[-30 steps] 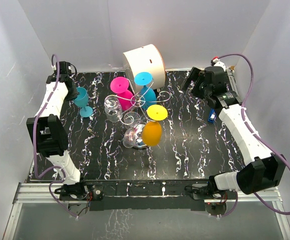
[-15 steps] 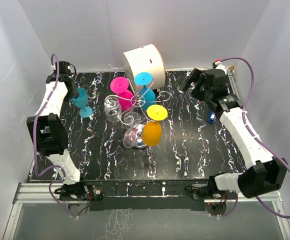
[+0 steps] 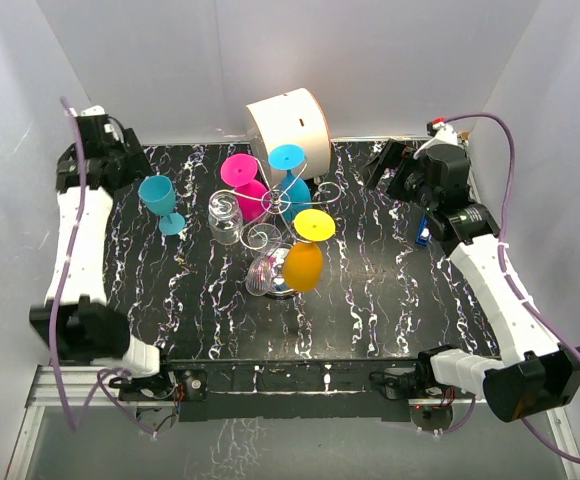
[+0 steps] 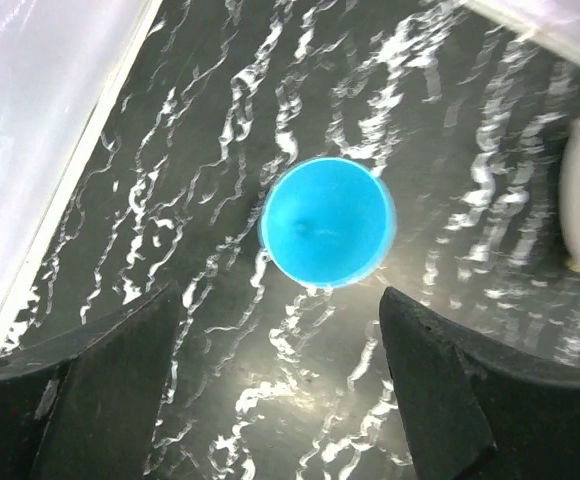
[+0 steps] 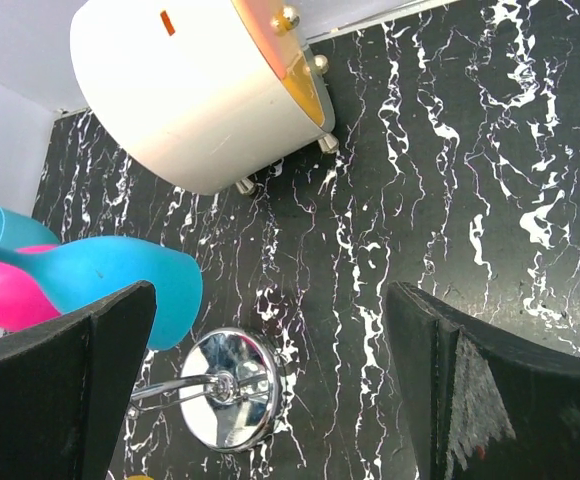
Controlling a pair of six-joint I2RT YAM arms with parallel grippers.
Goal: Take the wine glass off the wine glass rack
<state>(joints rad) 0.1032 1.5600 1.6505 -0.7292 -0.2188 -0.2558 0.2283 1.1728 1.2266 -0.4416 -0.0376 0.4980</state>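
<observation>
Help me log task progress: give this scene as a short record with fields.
glass off rack: teal plastic wine glass, upright on the black marbled table, left of the rack
rack: silver wire wine glass rack, mid-table, carrying a pink glass, blue glass and orange glass, with a clear glass alongside
left gripper: open, above the teal glass, not touching it
right gripper: open, empty, facing the white drum
</observation>
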